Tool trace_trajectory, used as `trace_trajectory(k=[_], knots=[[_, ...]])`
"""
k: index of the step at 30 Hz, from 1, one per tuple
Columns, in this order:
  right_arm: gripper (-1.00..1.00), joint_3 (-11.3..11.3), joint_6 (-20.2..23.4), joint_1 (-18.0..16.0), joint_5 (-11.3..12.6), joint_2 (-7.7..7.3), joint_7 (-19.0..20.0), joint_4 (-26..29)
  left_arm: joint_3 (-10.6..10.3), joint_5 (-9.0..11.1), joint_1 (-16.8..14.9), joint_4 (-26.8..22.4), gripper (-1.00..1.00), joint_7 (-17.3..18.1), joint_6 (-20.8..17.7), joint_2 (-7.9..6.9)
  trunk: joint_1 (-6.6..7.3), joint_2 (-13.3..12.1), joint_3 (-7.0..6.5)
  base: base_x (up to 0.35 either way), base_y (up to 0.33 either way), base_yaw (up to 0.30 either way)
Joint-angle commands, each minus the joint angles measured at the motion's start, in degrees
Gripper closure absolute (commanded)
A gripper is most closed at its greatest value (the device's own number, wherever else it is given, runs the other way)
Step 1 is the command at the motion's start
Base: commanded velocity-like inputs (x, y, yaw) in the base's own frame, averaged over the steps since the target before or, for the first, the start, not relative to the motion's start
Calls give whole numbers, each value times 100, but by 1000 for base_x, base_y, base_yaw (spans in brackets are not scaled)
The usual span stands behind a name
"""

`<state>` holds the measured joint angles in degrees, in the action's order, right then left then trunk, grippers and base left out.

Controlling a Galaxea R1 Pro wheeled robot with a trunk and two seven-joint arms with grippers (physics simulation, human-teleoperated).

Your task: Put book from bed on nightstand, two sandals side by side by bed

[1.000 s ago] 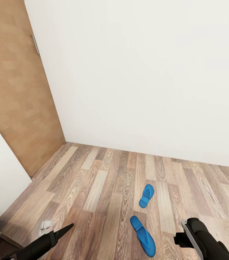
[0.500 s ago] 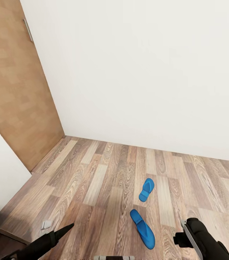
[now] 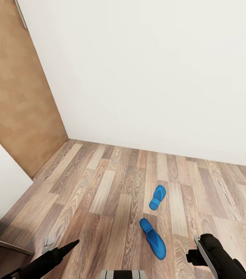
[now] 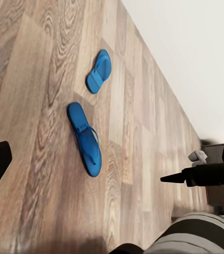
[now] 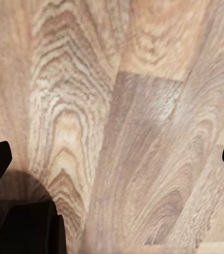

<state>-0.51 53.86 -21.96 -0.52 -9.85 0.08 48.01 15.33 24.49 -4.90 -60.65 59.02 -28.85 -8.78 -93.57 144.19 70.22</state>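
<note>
Though my left fingers (image 3: pixel 70 245) show only a dark tip, the right fingers (image 3: pixel 197 252) a cut-off bulk, wrist views show both spread. Two bright blue sandals (image 3: pixel 153 238) (image 3: pixel 157 197) lie apart, unaligned, on the plank floor (image 3: pixel 99 193).

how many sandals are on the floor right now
2. The nearer sandal lies on the wood-plank floor just ahead of the robot; the farther sandal lies apart from it, closer to the white wall.

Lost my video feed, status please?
Right gripper open over bare floor. Left gripper open too. Both sandals on the planks, apart, untouched. Nothing in between.
</note>
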Motion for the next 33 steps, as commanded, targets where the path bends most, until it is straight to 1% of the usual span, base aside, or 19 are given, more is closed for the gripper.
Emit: trace_trajectory(k=[1,10,32,33], knots=[[-100,-6,24,-2,-6,1,1,6,1,30,-2,0,-100,9,-51,-1,-1,3,27,0,0,0],[-100,-10,26,-2,-2,-23,1,6,4,30,-2,0,-100,10,-51,-1,-24,15,227,0,0,0],[-100,-3,24,-2,-9,0,-3,6,16,61,-4,-39,-100,31,-79,4,-81,45,714,0,0,0],[-100,-2,24,-2,-9,1,-8,6,18,69,-8,-47,-100,31,-84,5,-81,45,714,0,0,0]])
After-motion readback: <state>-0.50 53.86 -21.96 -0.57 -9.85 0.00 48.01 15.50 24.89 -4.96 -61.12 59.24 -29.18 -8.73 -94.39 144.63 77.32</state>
